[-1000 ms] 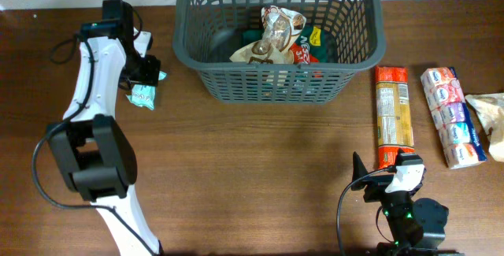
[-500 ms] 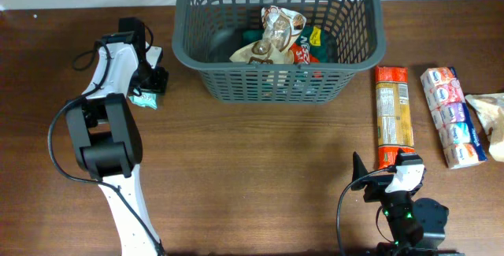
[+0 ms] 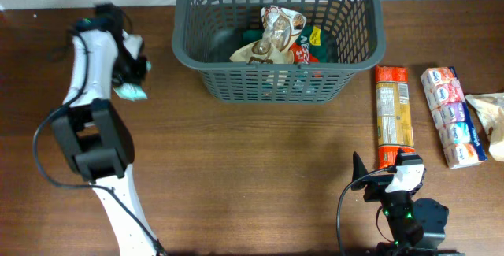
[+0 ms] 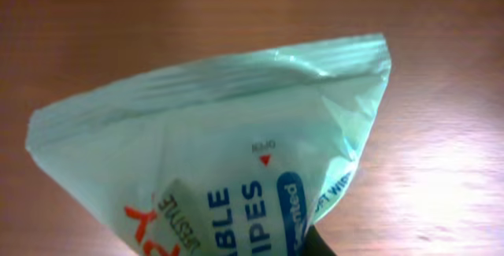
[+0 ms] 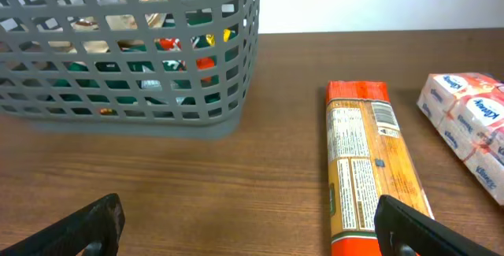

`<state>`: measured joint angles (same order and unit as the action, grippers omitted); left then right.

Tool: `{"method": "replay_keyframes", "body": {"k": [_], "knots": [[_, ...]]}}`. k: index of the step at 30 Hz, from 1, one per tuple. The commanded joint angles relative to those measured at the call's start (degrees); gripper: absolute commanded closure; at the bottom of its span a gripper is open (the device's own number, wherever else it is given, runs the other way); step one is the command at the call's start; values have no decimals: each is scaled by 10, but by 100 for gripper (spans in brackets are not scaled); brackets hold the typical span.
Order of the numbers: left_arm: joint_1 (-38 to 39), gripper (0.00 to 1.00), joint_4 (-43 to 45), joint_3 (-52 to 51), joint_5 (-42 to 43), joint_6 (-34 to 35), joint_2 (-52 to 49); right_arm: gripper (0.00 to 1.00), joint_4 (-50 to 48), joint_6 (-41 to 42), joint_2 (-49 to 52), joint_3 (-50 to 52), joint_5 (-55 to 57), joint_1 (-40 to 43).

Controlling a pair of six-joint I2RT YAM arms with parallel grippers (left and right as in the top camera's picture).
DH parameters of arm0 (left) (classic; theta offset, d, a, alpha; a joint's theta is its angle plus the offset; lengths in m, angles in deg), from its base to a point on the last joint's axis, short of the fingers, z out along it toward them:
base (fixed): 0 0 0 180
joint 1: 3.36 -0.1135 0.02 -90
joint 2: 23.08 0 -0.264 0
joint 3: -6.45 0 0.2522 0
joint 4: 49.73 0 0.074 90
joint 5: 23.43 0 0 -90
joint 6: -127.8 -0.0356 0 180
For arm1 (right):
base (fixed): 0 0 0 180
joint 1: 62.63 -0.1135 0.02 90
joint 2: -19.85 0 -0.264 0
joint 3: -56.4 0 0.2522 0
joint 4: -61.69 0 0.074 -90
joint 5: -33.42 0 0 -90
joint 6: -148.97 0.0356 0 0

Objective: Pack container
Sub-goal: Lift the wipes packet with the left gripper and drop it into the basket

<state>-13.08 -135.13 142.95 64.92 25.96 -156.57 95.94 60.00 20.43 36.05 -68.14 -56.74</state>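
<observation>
The container (image 3: 178,47) is a dark grey lattice basket at the back middle, with several packets inside; its wall (image 5: 118,75) also shows in the right wrist view. My left gripper (image 3: 132,68) is left of the basket, shut on a pale green wipes packet (image 3: 128,92). That wipes packet (image 4: 220,153) fills the left wrist view, hanging over the wood, with one dark fingertip (image 4: 313,244) at its lower edge. My right gripper (image 5: 248,236) stands open near the front edge, nothing between its fingers, beside an orange pasta packet (image 5: 366,169).
The orange pasta packet (image 3: 392,114) lies right of the basket. A multi-pack of tissues (image 3: 451,114) and a beige bag (image 3: 490,122) lie further right. The right arm's base (image 3: 405,213) sits at the front right.
The left gripper has closed on the wipes packet and moved slightly left with the packet in it. The right arm has not moved.
</observation>
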Motion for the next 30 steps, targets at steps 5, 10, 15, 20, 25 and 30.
{"method": "replay_keyframes", "body": {"k": [5,10,15,20,25,30], "knots": [[13,98,-12,227,151,-25,179,1,0,1,-4,4,-3,-4],[90,98,17,293,202,-145,240,1,0,1,-4,4,-3,-4],[222,98,5,290,203,-285,246,1,0,1,-4,4,-3,-4],[288,98,12,283,203,-357,179,1,0,1,-4,4,-3,-4],[291,98,61,283,203,-356,65,1,0,1,-4,4,-3,-4],[290,98,96,283,182,-355,-22,1,0,1,-4,4,-3,-4]]}}
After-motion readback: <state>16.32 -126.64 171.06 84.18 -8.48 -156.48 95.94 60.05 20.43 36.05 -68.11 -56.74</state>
